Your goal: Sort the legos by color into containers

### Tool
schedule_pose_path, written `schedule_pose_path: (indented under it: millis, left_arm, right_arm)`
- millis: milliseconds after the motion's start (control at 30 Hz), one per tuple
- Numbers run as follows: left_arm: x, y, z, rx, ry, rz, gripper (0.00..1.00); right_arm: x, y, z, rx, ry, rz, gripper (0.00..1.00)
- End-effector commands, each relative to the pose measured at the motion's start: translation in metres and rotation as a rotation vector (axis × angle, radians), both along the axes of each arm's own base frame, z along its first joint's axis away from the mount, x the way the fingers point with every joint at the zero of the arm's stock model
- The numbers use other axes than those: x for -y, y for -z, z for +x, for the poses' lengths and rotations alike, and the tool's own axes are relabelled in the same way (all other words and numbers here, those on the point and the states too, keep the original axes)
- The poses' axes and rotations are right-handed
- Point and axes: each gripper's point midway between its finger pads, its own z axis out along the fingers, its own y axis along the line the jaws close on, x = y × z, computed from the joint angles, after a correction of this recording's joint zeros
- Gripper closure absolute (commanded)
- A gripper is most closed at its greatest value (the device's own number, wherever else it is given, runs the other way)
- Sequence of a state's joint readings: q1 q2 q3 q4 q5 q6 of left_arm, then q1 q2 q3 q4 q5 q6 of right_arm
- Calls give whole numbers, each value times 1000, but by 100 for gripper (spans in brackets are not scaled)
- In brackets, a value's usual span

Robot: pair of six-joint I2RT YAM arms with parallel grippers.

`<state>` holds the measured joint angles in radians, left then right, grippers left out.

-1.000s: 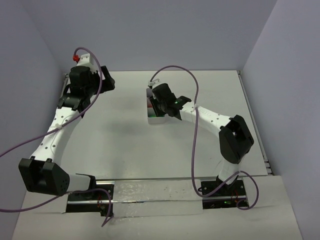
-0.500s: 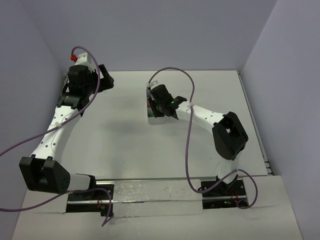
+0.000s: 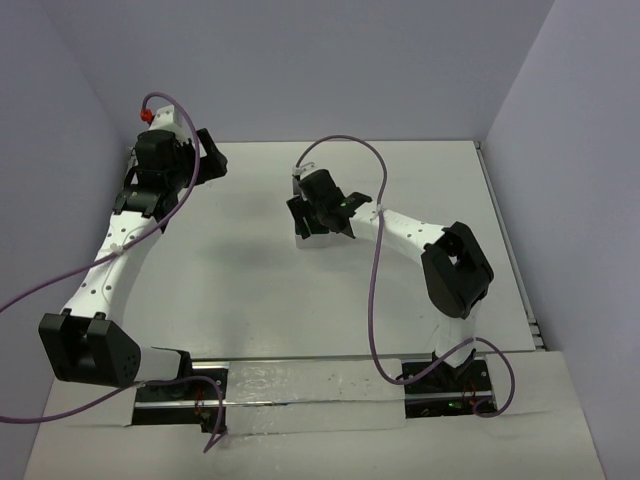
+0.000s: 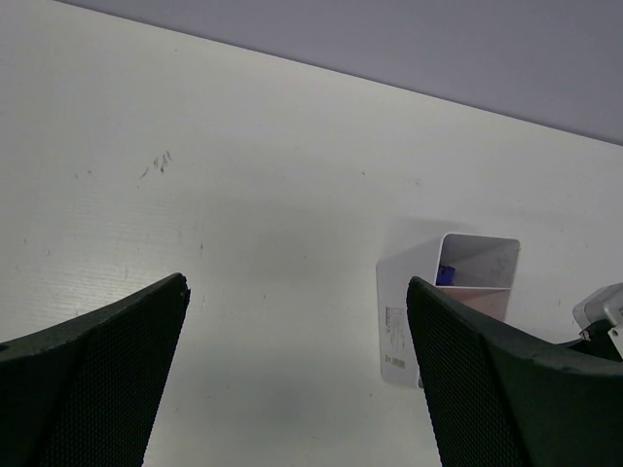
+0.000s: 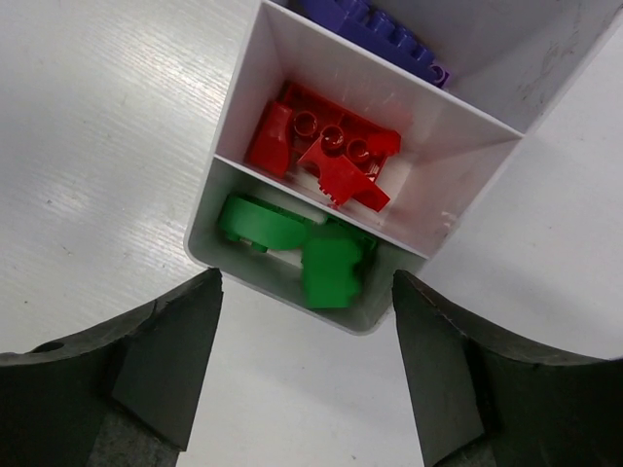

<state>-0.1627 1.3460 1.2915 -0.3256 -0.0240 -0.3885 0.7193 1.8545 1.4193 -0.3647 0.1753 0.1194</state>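
Observation:
The white three-compartment tray [image 5: 255, 275] lies right under my right gripper [image 5: 307, 341], which is open with nothing between its fingers [image 5: 165, 360]. The nearest compartment holds green legos [image 5: 258, 222], one of them [image 5: 331, 268] blurred as it drops from the gripper. Red legos [image 5: 326, 146] fill the middle compartment and a purple one [image 5: 380, 34] sits in the far one. From above, the right gripper [image 3: 320, 210] covers most of the tray [image 3: 308, 238]. My left gripper [image 4: 297, 389] is open and empty over bare table, at the far left [image 3: 208, 160]. It sees the tray [image 4: 399, 321] with a blue lego [image 4: 446, 276] inside.
Grey walls close the table [image 3: 240, 290] at the back and both sides. Each arm trails a purple cable [image 3: 385, 260]. A red-and-white cable connector [image 3: 150, 115] sits on the left arm's wrist. Both arm bases stand at the near edge.
The right arm has come down a little, opening its gripper wider over the tray. The left arm has barely moved.

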Motion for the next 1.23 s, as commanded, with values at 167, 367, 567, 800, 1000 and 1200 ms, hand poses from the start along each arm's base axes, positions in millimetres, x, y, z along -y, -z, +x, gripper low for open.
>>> schedule_pose_path:
  millis: [167, 367, 567, 800, 1000, 1200]
  left_arm:
    - [-2, -29, 4, 82, 7, -3, 1]
    - [-4, -15, -6, 10, 76, 83, 1]
    - [-17, 15, -30, -25, 161, 150, 1]
    - [-49, 47, -40, -95, 89, 174, 1]
    - [-54, 55, -47, -101, 78, 187, 1]
    - [-58, 54, -45, -113, 54, 189, 1]
  right_arm:
    - [0, -77, 2, 124, -3, 102, 20]
    - [33, -162, -12, 268, -16, 217, 0]
    - [118, -189, -4, 321, 110, 239, 0]
    - [237, -176, -13, 352, 339, 198, 0]
    - [271, -160, -29, 358, 418, 185, 0]
    - [269, -155, -30, 344, 430, 206, 0]
